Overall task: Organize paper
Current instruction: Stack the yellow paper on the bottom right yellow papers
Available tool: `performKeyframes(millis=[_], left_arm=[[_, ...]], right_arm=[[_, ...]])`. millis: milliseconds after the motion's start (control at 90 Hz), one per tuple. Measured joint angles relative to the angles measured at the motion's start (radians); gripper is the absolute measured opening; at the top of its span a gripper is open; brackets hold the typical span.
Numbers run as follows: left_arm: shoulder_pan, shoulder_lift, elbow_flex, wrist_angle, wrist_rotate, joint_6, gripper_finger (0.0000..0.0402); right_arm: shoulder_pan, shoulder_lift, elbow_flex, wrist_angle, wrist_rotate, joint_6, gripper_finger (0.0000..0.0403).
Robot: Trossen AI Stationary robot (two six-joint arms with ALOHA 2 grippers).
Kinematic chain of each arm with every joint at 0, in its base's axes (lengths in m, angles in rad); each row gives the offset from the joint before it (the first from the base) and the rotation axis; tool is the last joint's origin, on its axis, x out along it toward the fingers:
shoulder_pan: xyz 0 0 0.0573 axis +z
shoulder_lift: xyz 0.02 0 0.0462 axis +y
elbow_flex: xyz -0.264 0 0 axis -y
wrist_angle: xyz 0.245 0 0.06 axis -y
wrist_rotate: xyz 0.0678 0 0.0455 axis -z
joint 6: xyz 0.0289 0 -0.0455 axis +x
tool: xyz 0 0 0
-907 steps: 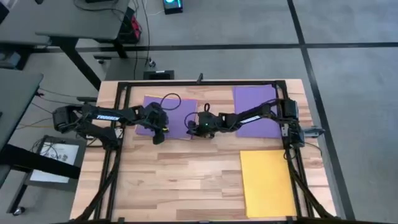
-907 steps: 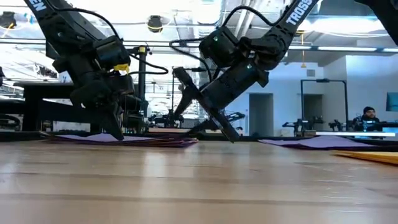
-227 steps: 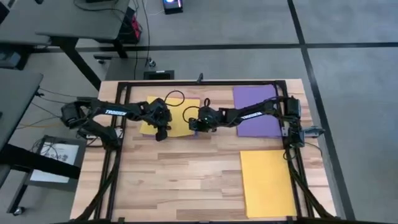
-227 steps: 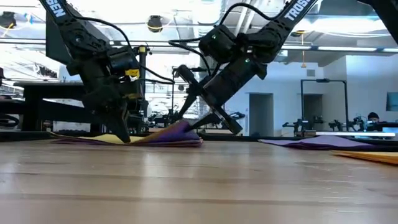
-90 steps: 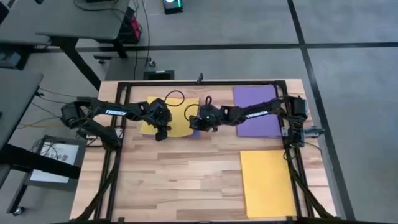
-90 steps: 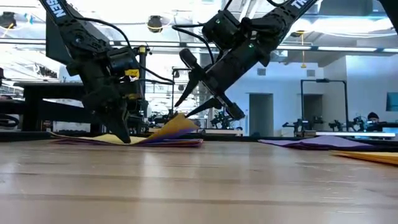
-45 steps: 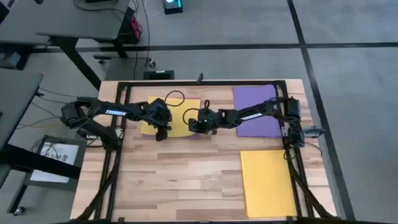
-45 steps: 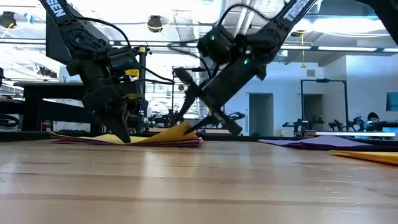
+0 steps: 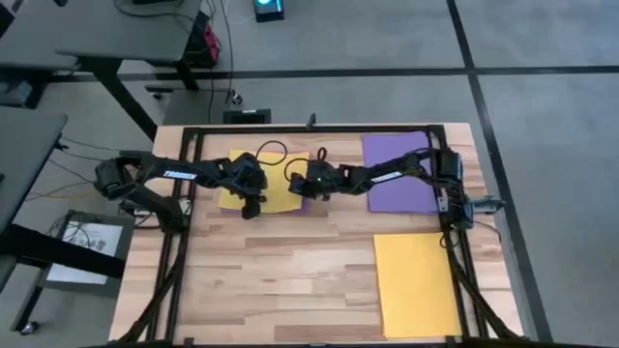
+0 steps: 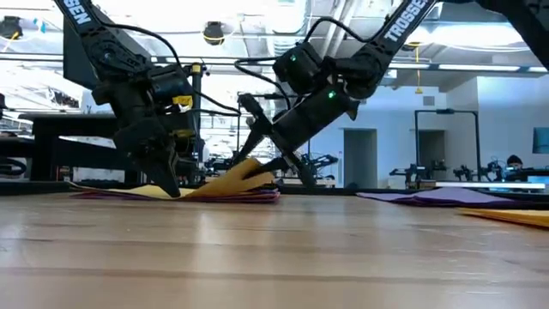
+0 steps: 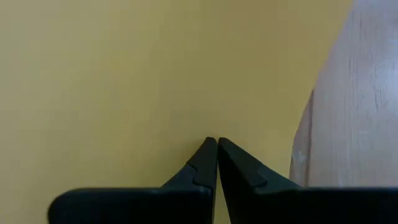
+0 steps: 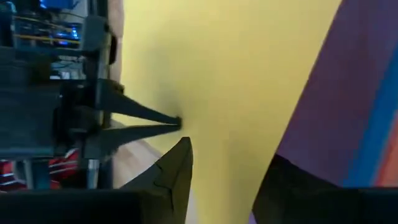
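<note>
Both arms meet over the stack of paper (image 9: 266,184) near the table's (image 9: 280,280) far edge, toward its far left corner. The top sheet there is yellow (image 11: 112,74), with purple (image 12: 339,112) and a strip of blue (image 12: 376,143) showing beneath it on the side facing the right arm.

The left gripper (image 11: 217,142) points down onto the yellow sheet near the stack's front edge — its two fingertips pressed together, tip resting on the paper, nothing caught between them. In the low view it (image 10: 169,187) pins the sheet flat at that spot.

The right gripper (image 12: 221,158) comes in from the stack's right edge with its fingers spread, the yellow sheet's edge lying between them; that edge is lifted and curled up off the pile (image 10: 244,176) — whether the fingers touch it I cannot tell.

A single purple sheet (image 9: 398,172) lies flat at the far right corner, under the right arm. Another yellow sheet (image 9: 416,283) lies at the near right corner, well apart from the grippers.
</note>
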Motion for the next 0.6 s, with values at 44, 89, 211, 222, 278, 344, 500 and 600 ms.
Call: performKeyframes(millis=[44, 89, 211, 222, 278, 344, 500, 600], left_arm=[[0.000, 0.000, 0.007, -0.002, 0.000, -0.003, 0.0001], [0.000, 0.001, 0.016, -0.008, -0.002, -0.004, 0.0001], [0.000, -0.016, 0.069, -0.087, -0.004, -0.004, 0.0001], [0.000, -0.019, 0.077, -0.098, -0.004, -0.004, 0.0001], [0.000, -0.038, 0.114, -0.159, -0.005, -0.005, 0.0001], [0.000, -0.066, 0.161, -0.244, -0.006, -0.004, 0.0001], [0.000, -0.150, 0.314, -0.467, -0.010, 0.000, 0.0001], [0.000, -0.204, 0.417, -0.577, -0.010, -0.004, 0.0001]], right_arm=[[0.000, 0.009, -0.005, -0.018, -0.015, -0.001, 0.0078], [0.000, 0.022, 0.000, -0.001, -0.018, -0.002, 0.0052], [0.000, 0.026, 0.008, -0.016, -0.050, -0.084, 0.0008], [0.000, 0.023, 0.009, -0.021, -0.053, -0.092, 0.0007], [-0.002, -0.003, 0.005, -0.068, -0.064, -0.149, 0.0003], [-0.009, -0.058, 0.005, -0.124, -0.072, -0.223, 0.0001], [-0.054, -0.316, 0.010, -0.437, -0.086, -0.453, 0.0000], [-0.090, -0.514, 0.008, -0.651, -0.087, -0.585, 0.0000]])
